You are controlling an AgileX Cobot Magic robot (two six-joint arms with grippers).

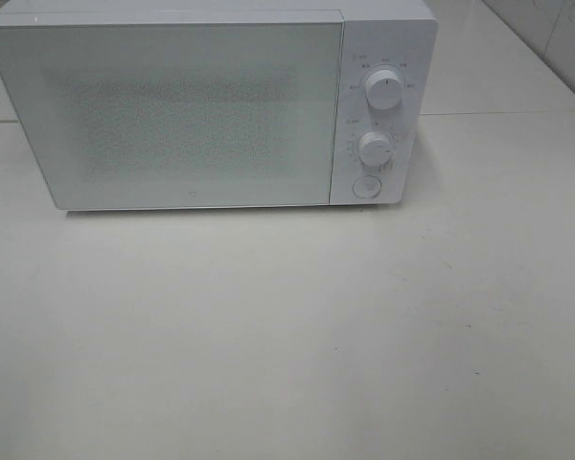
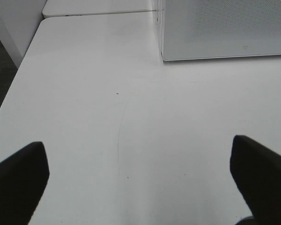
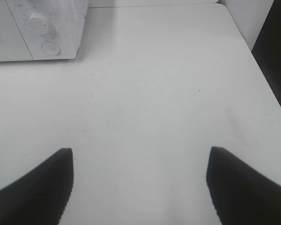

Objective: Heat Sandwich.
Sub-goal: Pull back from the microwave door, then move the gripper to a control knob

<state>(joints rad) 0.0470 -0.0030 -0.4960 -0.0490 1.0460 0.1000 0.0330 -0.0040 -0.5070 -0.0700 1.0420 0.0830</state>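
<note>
So far: you see the microwave point(image 1: 172, 105) in the upper left of the high frame, its door point(image 1: 163, 115) shut. Nothing shows whether heating is finished or not yet begun.
Place of the sandwich: it appears in no view. It is not on the part of the desk point(image 1: 287, 335) that shows. It may sit behind the door, whose speckled pane hides the inside.
Look of the sandwich: cannot be told.
Fingers of the left gripper point(image 2: 136, 140): fingers point(image 2: 18, 183) spread wide, holding nothing, above the desk.
Fingers of the right gripper point(image 3: 140, 149): fingers point(image 3: 33, 187) spread wide, holding nothing. The lower knob point(image 3: 39, 20) sits at the upper left of its frame.
Left to do, by judgement: find the sandwich before you set either knob.
</note>
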